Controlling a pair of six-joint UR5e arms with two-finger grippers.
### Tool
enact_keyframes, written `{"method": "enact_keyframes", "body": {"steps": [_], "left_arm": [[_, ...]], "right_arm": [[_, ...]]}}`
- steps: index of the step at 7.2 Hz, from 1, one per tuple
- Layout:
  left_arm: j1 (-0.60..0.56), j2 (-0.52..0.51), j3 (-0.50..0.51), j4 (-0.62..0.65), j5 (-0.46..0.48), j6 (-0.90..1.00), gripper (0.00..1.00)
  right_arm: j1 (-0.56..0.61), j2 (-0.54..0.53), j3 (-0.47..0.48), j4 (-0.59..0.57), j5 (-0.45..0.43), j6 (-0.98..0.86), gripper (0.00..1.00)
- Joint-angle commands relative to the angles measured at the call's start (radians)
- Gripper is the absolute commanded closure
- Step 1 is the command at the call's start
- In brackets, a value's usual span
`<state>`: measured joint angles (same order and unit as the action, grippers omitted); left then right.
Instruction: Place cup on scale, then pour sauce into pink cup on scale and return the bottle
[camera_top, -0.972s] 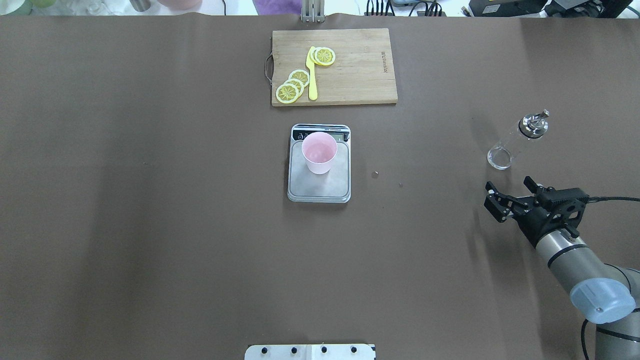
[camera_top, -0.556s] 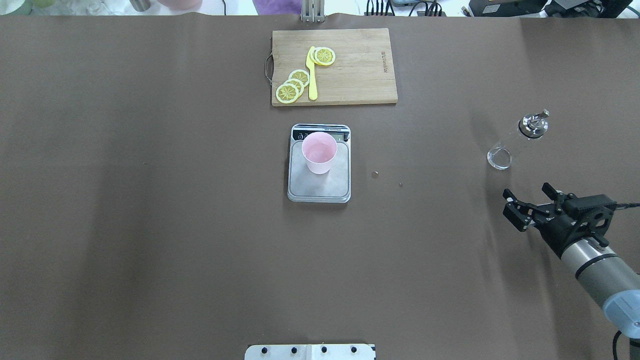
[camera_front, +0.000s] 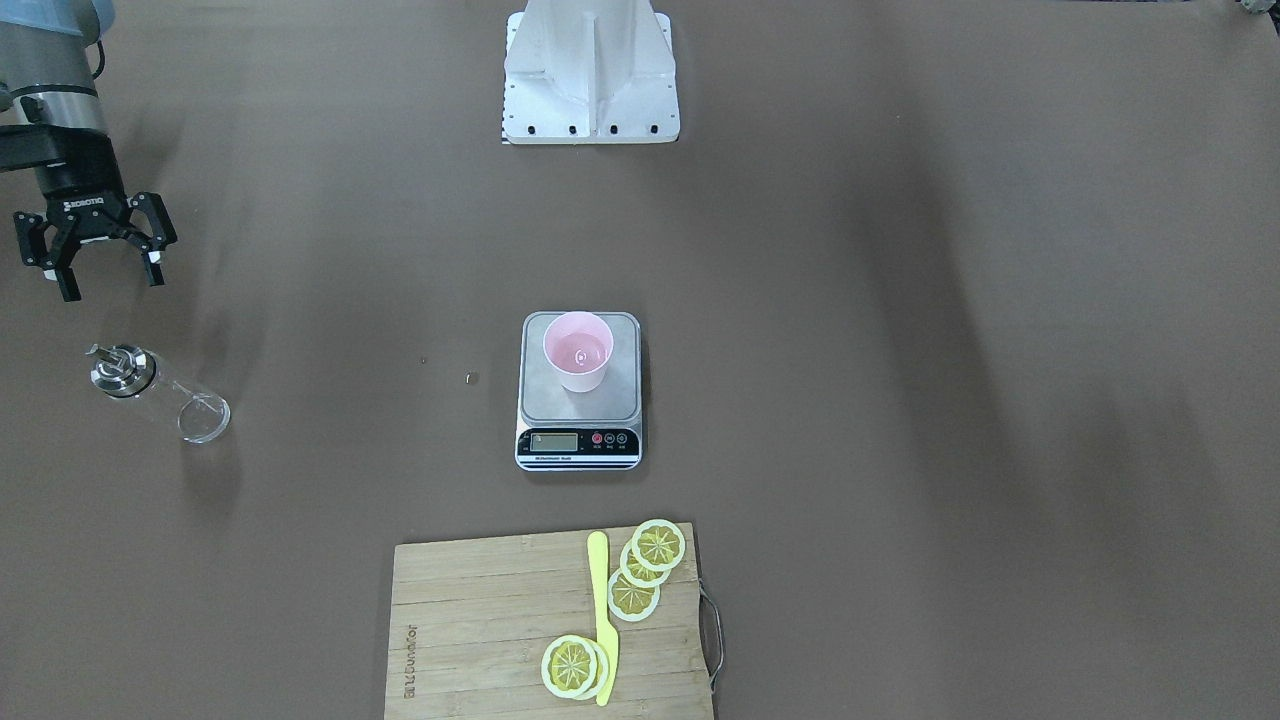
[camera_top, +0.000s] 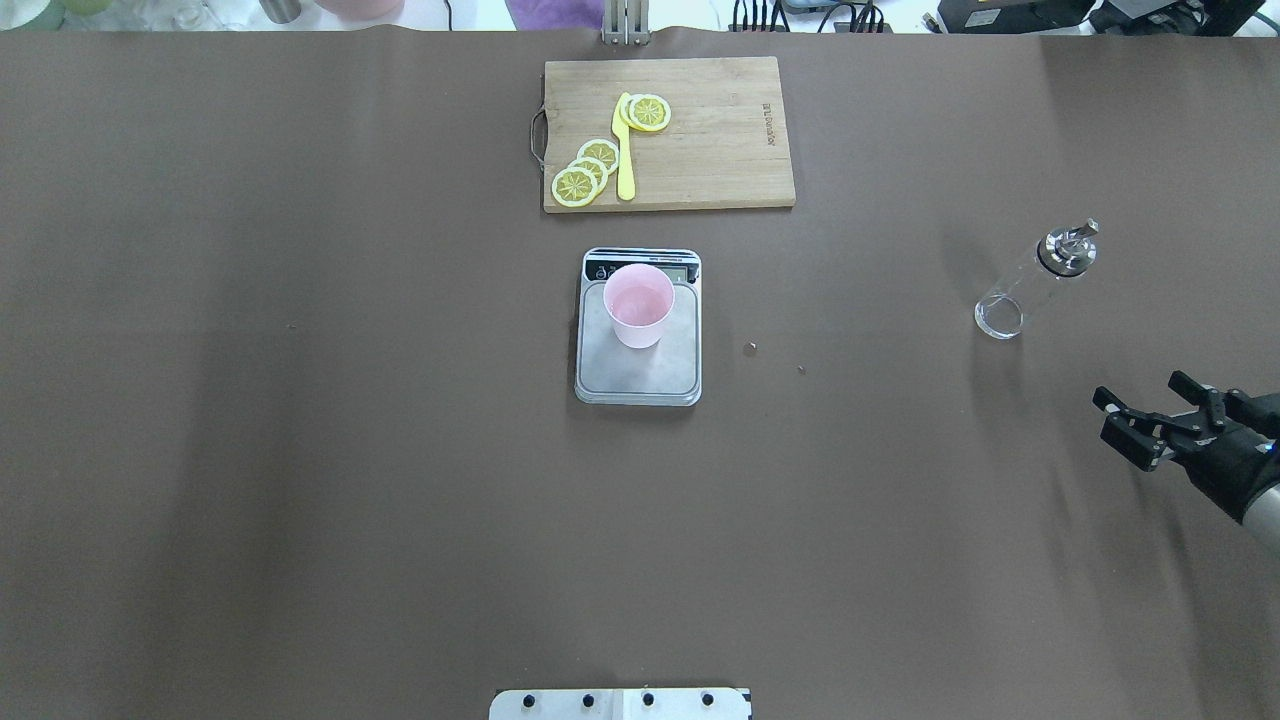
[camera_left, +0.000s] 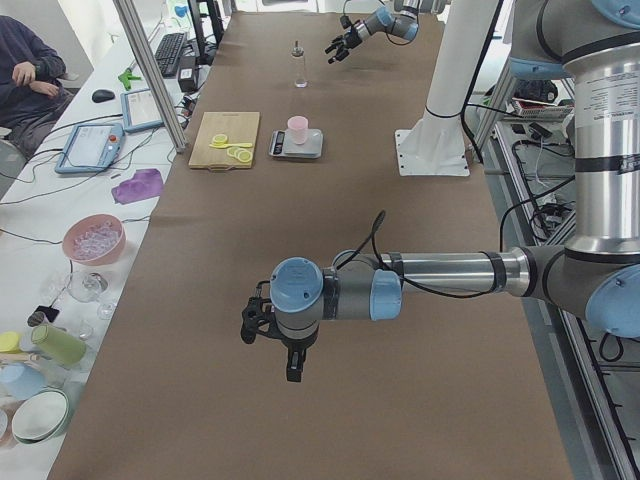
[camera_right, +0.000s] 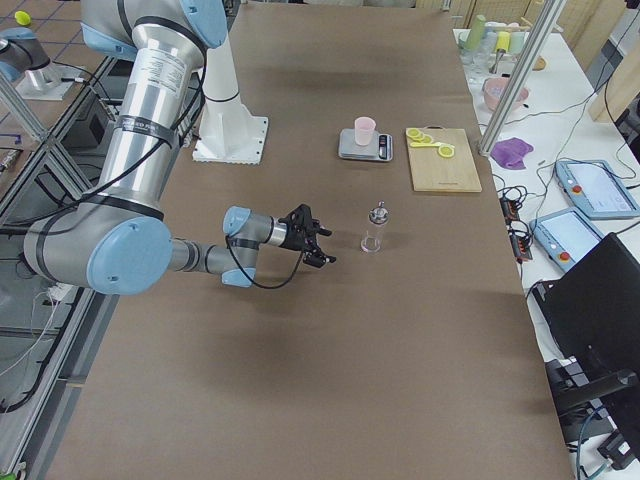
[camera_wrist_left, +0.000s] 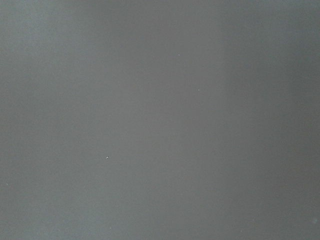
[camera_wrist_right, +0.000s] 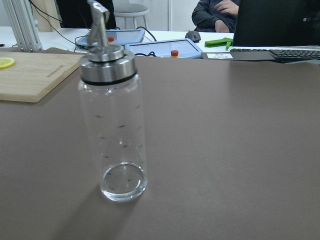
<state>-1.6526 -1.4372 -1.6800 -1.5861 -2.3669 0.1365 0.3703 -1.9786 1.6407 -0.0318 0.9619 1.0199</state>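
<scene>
The pale pink cup (camera_top: 638, 305) (camera_front: 578, 350) stands upright on the scale (camera_top: 640, 378) (camera_front: 540, 402) at the table's middle. The clear glass bottle (camera_top: 1035, 280) (camera_front: 160, 392) (camera_wrist_right: 114, 130) with a metal cap stands upright at the robot's right, alone on the table. My right gripper (camera_top: 1137, 402) (camera_front: 110, 285) is open and empty, a short way nearer the robot than the bottle and facing it. My left gripper (camera_left: 258, 325) shows only in the exterior left view, low over bare table, and I cannot tell whether it is open or shut.
A wooden cutting board (camera_top: 700, 150) with lemon slices (camera_top: 585, 172) and a yellow knife (camera_top: 624, 150) lies beyond the scale. Two small specks (camera_top: 751, 347) lie right of the scale. The robot's white base (camera_front: 590, 75) stands at the near edge. A person (camera_left: 30, 70) sits beside the table.
My right gripper has drawn back to the right and toward the robot, away from the bottle, still open. Bottle, cup and scale have not moved.
</scene>
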Motion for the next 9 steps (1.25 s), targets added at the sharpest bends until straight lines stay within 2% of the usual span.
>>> {"method": "enact_keyframes", "body": {"steps": [1,2,4,5,7,9], "left_arm": [[0.004,0.0,-0.003,-0.002,0.0,0.0,0.02],[0.004,0.0,-0.003,-0.003,0.0,-0.002,0.02],[0.005,-0.003,-0.006,-0.044,0.0,-0.015,0.02],[0.005,-0.012,-0.012,-0.046,0.0,-0.049,0.02],[0.08,-0.02,-0.072,-0.046,0.0,-0.156,0.02],[0.117,-0.037,-0.072,-0.046,0.0,-0.156,0.02]], "right_arm": [[0.281,0.01,-0.12,0.119,0.334,-0.101,0.0],[0.471,0.045,-0.159,0.115,0.535,-0.182,0.0],[0.741,0.175,-0.301,0.089,0.804,-0.254,0.0],[0.859,0.26,-0.368,0.034,0.945,-0.318,0.0],[1.016,0.343,-0.389,-0.133,1.12,-0.432,0.0],[1.126,0.438,-0.384,-0.386,1.284,-0.548,0.0]]}}
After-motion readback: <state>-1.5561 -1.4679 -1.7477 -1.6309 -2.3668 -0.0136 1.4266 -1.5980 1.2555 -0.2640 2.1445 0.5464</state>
